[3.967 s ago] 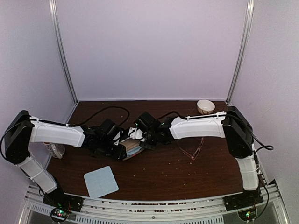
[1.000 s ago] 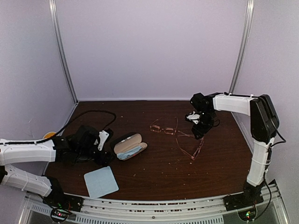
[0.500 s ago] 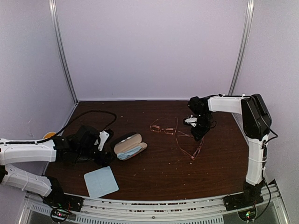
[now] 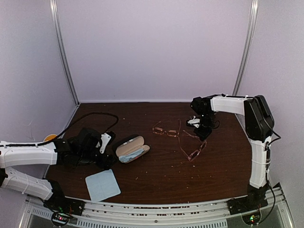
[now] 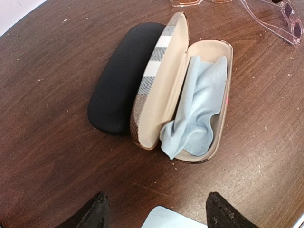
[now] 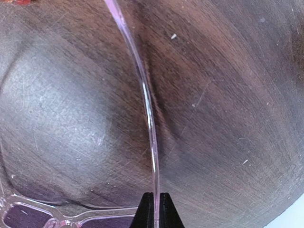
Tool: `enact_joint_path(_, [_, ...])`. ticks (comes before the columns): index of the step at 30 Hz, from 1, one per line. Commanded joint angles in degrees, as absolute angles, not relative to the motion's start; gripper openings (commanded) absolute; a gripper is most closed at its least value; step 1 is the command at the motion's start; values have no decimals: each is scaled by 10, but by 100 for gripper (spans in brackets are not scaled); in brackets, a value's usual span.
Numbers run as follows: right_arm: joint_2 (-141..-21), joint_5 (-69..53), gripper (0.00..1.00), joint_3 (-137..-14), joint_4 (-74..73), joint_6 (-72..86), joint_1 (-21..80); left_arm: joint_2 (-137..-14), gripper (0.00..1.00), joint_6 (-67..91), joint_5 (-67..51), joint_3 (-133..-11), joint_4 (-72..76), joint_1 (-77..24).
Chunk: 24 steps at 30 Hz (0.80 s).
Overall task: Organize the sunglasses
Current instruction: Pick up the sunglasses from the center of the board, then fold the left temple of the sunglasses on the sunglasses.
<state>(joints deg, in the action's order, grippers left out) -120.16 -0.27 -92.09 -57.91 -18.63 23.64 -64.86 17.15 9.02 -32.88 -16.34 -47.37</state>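
Two pairs of sunglasses lie on the brown table (image 4: 156, 175). One pair (image 4: 166, 129) rests near the middle. The other pair (image 4: 192, 148) lies to its right, and my right gripper (image 4: 202, 134) is shut on its thin temple arm (image 6: 148, 114), pinched between the black fingertips (image 6: 147, 211). Its clear pink front (image 6: 52, 216) shows at the lower left of the right wrist view. My left gripper (image 5: 159, 216) hangs open and holds nothing, just short of the opened plaid case (image 5: 156, 85), which holds a blue cloth (image 5: 197, 109). A black case (image 5: 121, 78) lies against that lid.
A second, flat blue cloth (image 4: 102, 184) lies near the front edge, below my left gripper (image 4: 105, 157). A black cable (image 4: 95, 116) loops over the back left of the table. Metal posts (image 4: 64, 52) frame the back wall.
My right gripper has closed on the temple arm of the right-hand pair, and that pair has shifted slightly to the left. The left arm has stayed still.
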Motion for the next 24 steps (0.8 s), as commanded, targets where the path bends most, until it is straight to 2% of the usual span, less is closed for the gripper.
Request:
enact_joint_path(1, [-1211, -11, 0, -931, -604, -183, 233, -649, 73, 166, 91, -328, -142, -475])
enact_joint_path(9, [-1168, -35, 0, -906, -581, -170, 234, -649, 73, 167, 93, -329, -142, -475])
enact_joint_path(24, [-998, -66, 0, -826, -495, -67, 273, -603, 72, 190, 48, -357, -165, -476])
